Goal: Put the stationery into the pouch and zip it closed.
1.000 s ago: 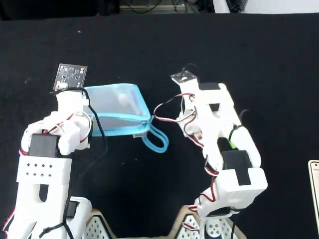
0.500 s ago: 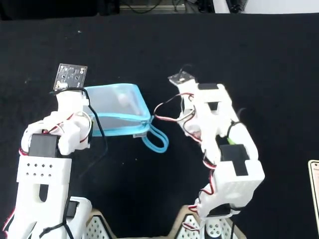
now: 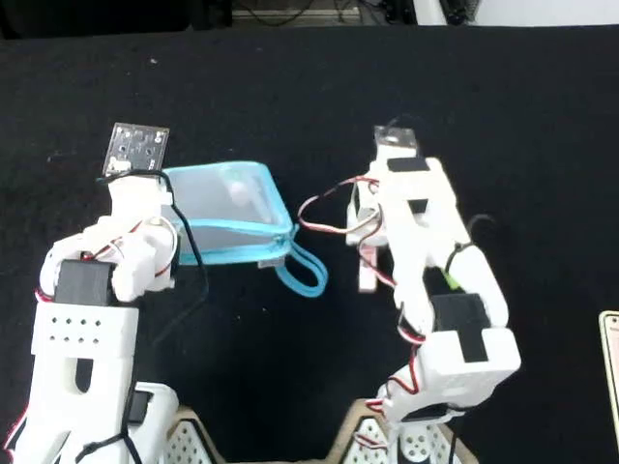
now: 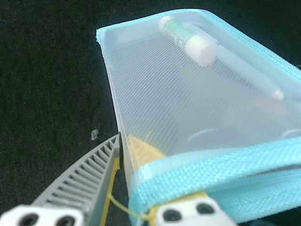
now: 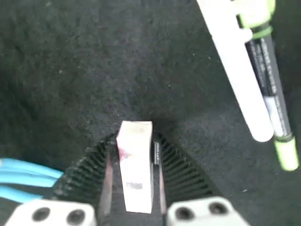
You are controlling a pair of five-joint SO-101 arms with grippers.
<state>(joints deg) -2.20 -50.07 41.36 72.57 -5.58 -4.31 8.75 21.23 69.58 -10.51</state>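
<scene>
A translucent pouch (image 3: 227, 215) with light-blue zipper trim lies left of centre, its blue strap loop (image 3: 306, 273) trailing to the right. My left gripper (image 3: 174, 237) is shut on the pouch's (image 4: 188, 94) left end, one grey finger (image 4: 89, 183) under the edge. A white and green stick (image 4: 188, 40) lies inside the pouch. Right of the loop, my right gripper (image 3: 368, 263) is shut on a white eraser (image 5: 135, 165) at the cloth. Close beside the eraser lie a white pen (image 5: 235, 70) and a green-capped black marker (image 5: 269, 94).
Black cloth (image 3: 290, 87) covers the whole table. A pale card edge (image 3: 609, 348) shows at the far right border. A bit of green marker (image 3: 450, 280) peeks out from under the right arm.
The right arm's wrist has swung to the right and turned, and the white eraser now shows under its gripper. The left arm and the pouch have not moved.
</scene>
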